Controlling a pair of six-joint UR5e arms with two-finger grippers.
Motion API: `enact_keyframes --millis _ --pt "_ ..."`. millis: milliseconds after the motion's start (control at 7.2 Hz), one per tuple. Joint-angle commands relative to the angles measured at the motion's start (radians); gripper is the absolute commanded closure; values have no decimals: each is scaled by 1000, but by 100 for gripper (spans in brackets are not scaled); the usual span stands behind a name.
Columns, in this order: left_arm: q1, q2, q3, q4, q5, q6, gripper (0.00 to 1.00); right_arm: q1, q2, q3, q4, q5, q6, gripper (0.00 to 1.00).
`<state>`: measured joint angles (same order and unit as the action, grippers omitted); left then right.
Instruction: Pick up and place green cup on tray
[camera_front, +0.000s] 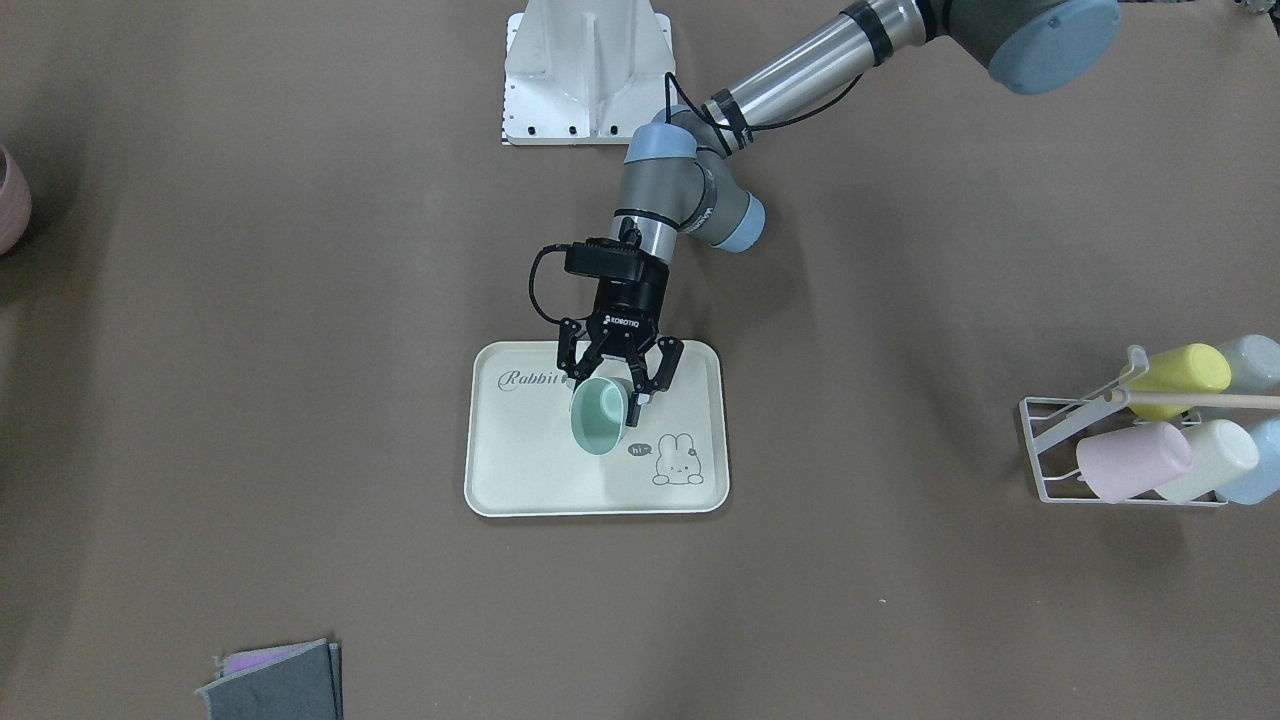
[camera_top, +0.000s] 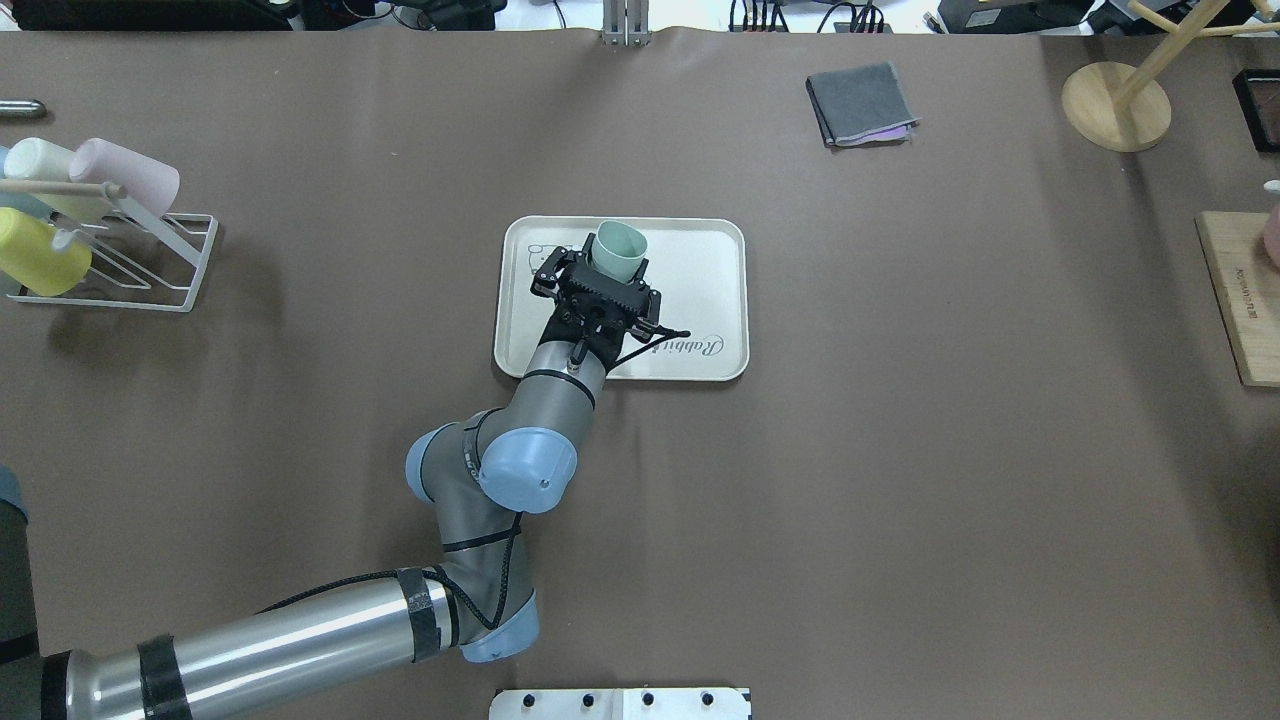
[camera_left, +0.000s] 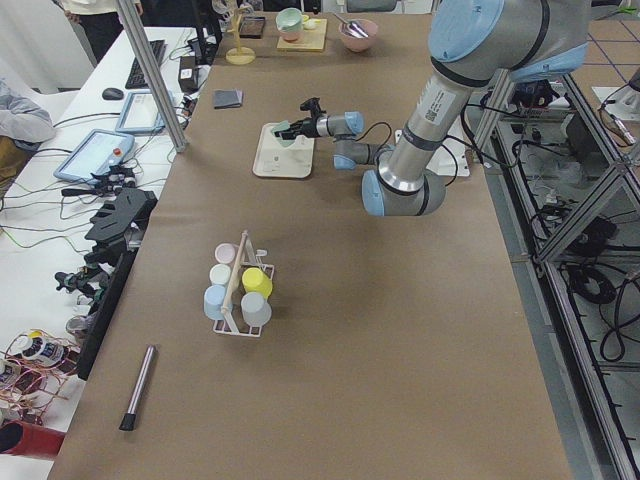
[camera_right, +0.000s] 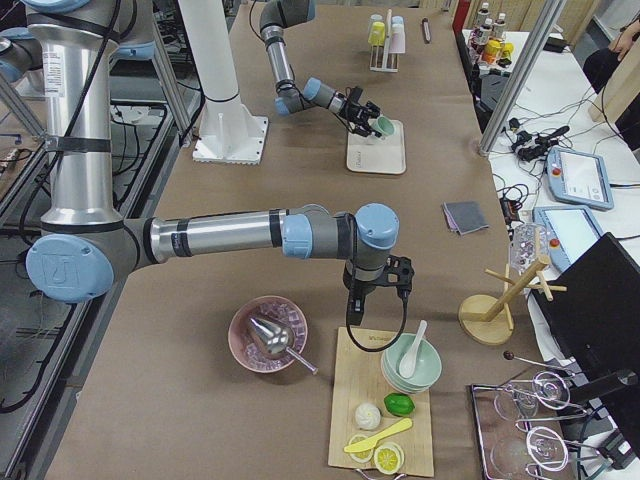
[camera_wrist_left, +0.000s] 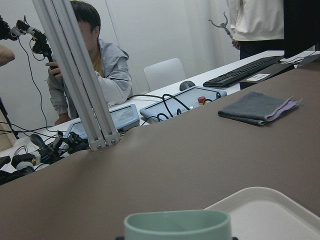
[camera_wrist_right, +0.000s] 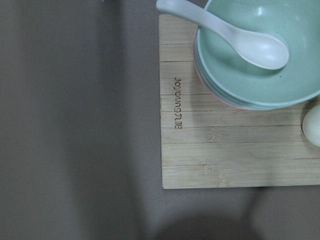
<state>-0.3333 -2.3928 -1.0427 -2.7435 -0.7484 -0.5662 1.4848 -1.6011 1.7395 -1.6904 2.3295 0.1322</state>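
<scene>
Cup: the green cup (camera_front: 598, 415) is in the left claw (camera_front: 603, 395), over the middle of the tray (camera_front: 530, 470). I cannot tell whether its base touches the tray.
Tilt: it leans, with the mint inside facing away from the robot, toward the operators' side.
Left claw: closed on the cup, one black finger on each side of the wall. It is angled down and forward from the wrist.
Tray: cream, lying flat on the brown counter (camera_front: 300, 400). The "Rabbit" script is on the robot's side and the bunny on the far side, just beside the cup.
Rack: a white wire rack (camera_front: 1040, 440) stands well apart on the robot's left. It holds pastel tumblers (camera_front: 1135, 460) in pink, cream, yellow and pale blue, hung upside down.
Cloth: a folded grey cloth (camera_front: 275, 685) lies far across the counter from the robot.
Right claw: the right claw (camera_right: 378, 290) hangs pointing down at the near edge of a bamboo board (camera_wrist_right: 215, 150). It is open.
Board: it carries stacked bowls (camera_wrist_right: 250, 70), the top one mint, with a white spoon (camera_wrist_right: 240, 40) resting in it.
</scene>
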Motion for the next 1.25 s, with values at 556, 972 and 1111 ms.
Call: enact_keyframes --millis 556,972,1111 --pt "2 3 29 8 6 -58 28 -21 4 0 0 -6 1 0" --pt "2 3 24 8 6 -57 23 -23 6 0 0 -4 0 0" --pt "2 3 24 8 6 -57 22 -23 6 2 0 -4 0 0"
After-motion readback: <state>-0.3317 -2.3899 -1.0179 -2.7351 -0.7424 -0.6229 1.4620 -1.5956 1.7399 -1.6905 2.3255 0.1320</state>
